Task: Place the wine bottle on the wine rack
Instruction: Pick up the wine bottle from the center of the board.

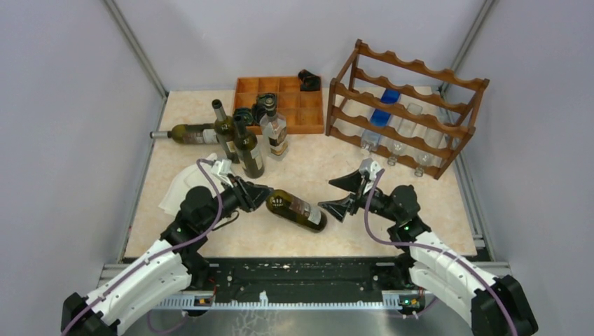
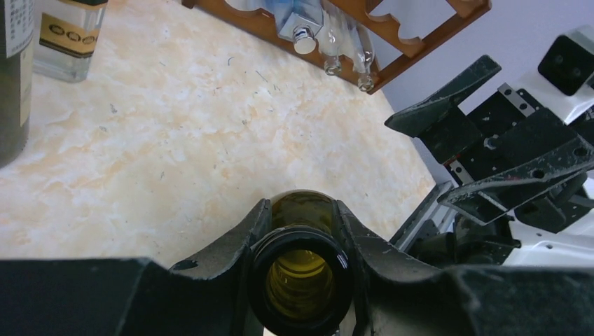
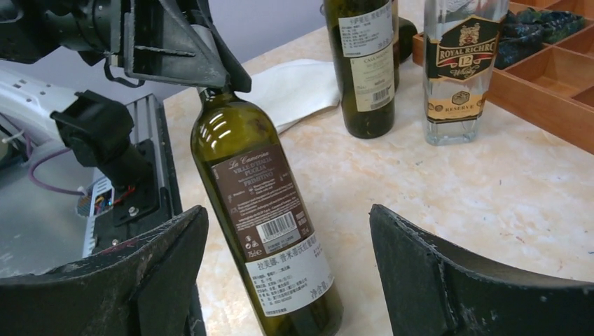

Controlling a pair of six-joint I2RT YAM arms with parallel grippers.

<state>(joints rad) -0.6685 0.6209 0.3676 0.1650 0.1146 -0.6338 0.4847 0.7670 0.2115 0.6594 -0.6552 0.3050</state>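
Taking the biggest things first, what is sitting where?

The pale marbled table (image 1: 308,171) is filling the middle of the top view, and the wine rack (image 1: 410,105) is standing at the upper right, its wavy reddish-brown rails rising in tiers.

And the wine bottle (image 1: 298,210), which way is it pointing?

It is lying low in the centre of the frame, well apart from the rack. Its long axis is running from centre left down toward lower right, with the neck pointing left and the base pointing right.

How is it looking?

Dark olive-green glass is catching highlights on the shoulder. A brown label carrying a barcode is sitting above a white one, and the mouth is showing open.

What are the claws doing?

The left gripper (image 1: 260,197) is pinching the neck just below the lip. The right gripper (image 1: 338,196) is standing spread wide, the bottle's base still beyond its fingertips.
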